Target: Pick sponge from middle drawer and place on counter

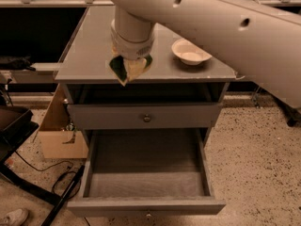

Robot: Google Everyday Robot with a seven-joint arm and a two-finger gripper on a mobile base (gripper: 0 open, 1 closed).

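Camera view showed my gripper (130, 64) clamped on the sponge (122, 70), held in the air over the front edge of the counter (89, 51). The sponge hung tilted, its long axis running steeply downward, with one corner pointing at the counter's lip. Its green face was turned toward the camera. To its right a bowl (190, 52) sat on the counter, showing only its pale inside. Below, the upper drawer (117, 117) stood slightly out, dark within. The middle drawer (146, 166) was pulled far out, showing its grey floor. A cardboard box (59, 142) stood on the floor at left.
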